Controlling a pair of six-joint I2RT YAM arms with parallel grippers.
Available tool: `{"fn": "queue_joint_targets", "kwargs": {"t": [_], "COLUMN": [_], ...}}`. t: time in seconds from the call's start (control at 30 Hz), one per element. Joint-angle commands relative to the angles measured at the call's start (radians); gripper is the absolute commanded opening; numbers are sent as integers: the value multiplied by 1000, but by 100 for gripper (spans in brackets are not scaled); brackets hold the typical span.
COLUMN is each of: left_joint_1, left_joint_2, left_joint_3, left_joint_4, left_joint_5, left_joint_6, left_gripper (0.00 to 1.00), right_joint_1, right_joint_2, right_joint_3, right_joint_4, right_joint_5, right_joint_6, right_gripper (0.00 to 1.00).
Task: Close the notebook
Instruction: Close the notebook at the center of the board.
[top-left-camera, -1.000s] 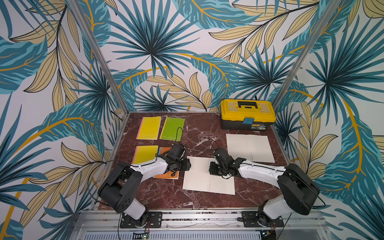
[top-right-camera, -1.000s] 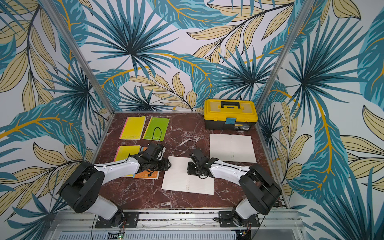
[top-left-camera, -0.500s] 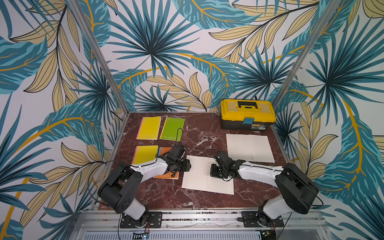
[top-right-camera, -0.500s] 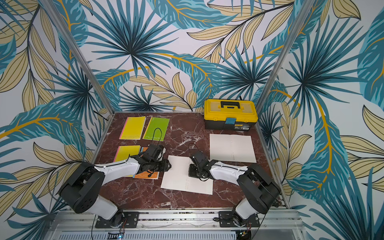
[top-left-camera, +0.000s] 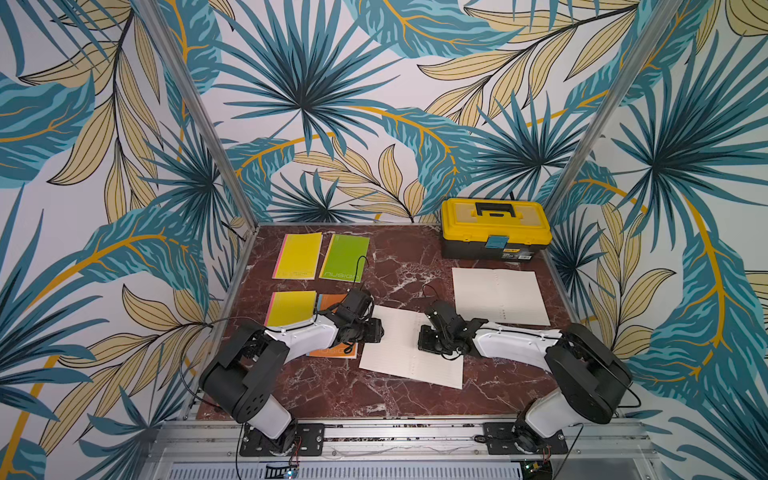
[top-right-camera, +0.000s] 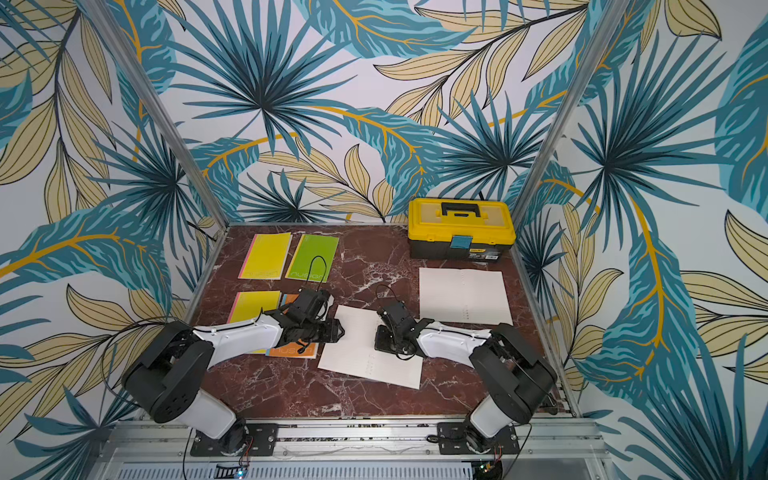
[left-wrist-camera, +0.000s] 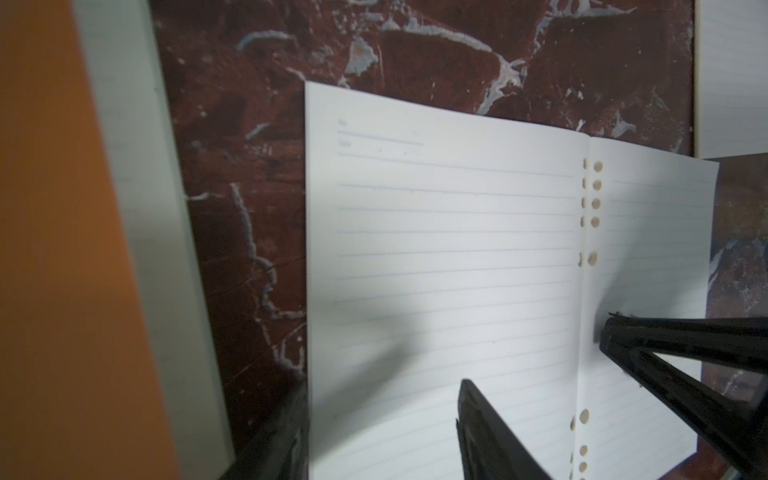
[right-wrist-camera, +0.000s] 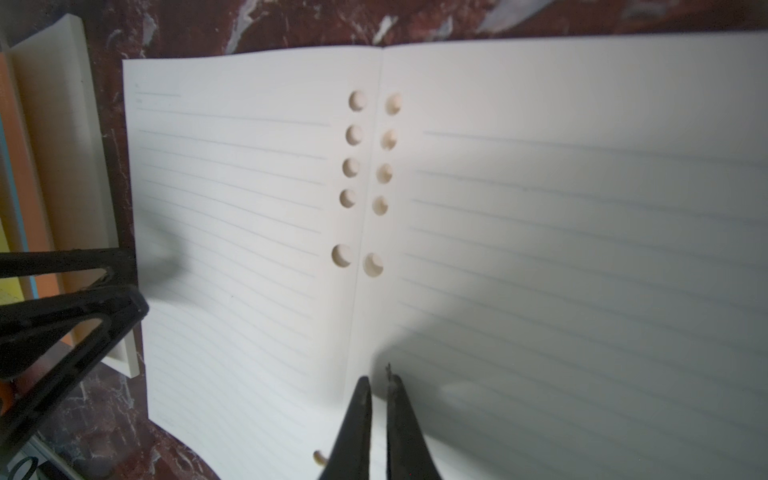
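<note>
Open notebook (top-left-camera: 395, 357) flat on counter (top-left-camera: 332, 399), near front edge, middle. Pages lined, blank. Left gripper (top-left-camera: 377, 331) spread, straddling notebook's left page edge. Right gripper (top-left-camera: 420, 340) pressed together, tips over centre crease.

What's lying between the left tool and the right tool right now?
Only a bare lined page of the open notebook. Nothing rests on it between the left tool and the right tool. The right wrist view shows it.

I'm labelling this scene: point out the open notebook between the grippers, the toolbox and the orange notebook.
open notebook (top-left-camera: 395, 353), in a top view, bare page
toolbox (top-left-camera: 457, 231), in a top view, yellow lid
orange notebook (top-left-camera: 328, 352), in a top view, cover's near strip
</note>
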Motion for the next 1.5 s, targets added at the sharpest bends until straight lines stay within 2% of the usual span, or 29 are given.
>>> {"fn": "queue_joint_targets", "kwargs": {"t": [0.0,0.47,0.93,1.47], "left_joint_1": [-15,-17,-17,-18], "left_joint_2": [50,19,-23,-73], "left_joint_3": [-3,-38,-48,-54], "left_joint_4": [0,135,182,192], "left_joint_5": [61,260,352,404], "left_joint_6": [6,10,6,3], "left_gripper": [58,58,58,58], "right_joint_1": [4,5,4,4], "right_joint_2": [91,128,137,145], "right_joint_3": [-51,-39,-38,-37], "right_joint_4": [-118,-107,-106,-60], "right_joint_5": [35,15,6,-2], "right_joint_6": [5,0,-3,-6], "right_gripper": [12,12,12,11]}}
